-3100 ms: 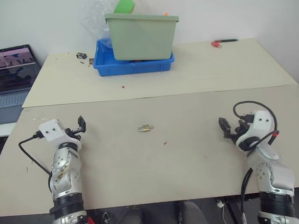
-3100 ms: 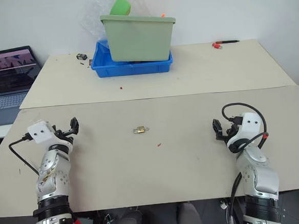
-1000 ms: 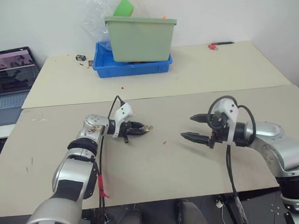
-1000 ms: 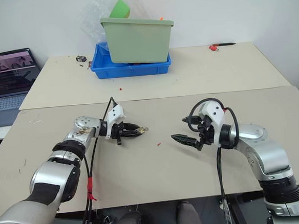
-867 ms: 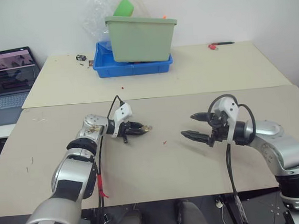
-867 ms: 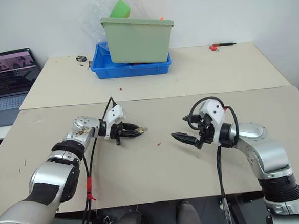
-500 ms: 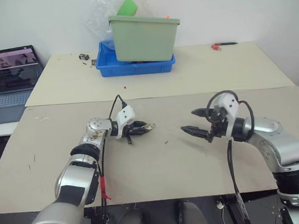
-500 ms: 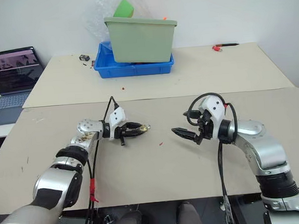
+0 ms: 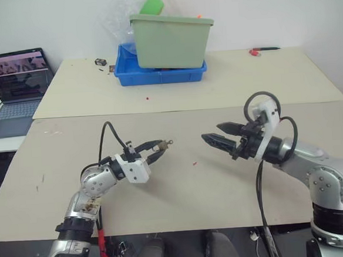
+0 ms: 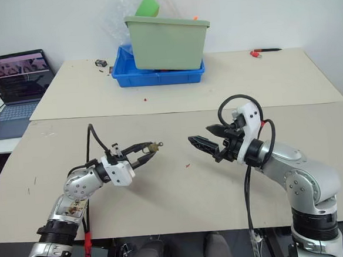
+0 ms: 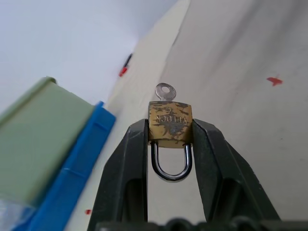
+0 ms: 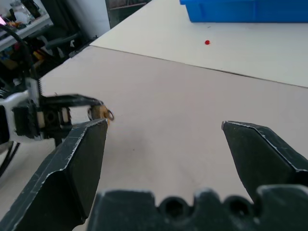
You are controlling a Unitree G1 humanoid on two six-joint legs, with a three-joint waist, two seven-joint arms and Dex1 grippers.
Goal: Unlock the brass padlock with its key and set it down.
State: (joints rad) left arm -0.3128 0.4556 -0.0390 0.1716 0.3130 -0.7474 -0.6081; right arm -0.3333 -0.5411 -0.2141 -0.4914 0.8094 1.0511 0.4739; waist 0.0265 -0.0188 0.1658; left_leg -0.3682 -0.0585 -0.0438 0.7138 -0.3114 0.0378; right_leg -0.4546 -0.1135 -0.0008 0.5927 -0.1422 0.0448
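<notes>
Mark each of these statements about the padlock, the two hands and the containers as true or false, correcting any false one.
1. The left hand grips the small brass padlock between its black fingers. True.
2. A silvery key sticks out of the padlock. True.
3. The right hand is shut on the key. False: it is open and apart from it.
4. The pale green plastic bin sits on bare table. False: it rests in the blue plastic tray.

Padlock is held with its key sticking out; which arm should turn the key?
Right. The left gripper is clamped on the brass padlock, key outward, while the right gripper is open and pointed toward it.
</notes>
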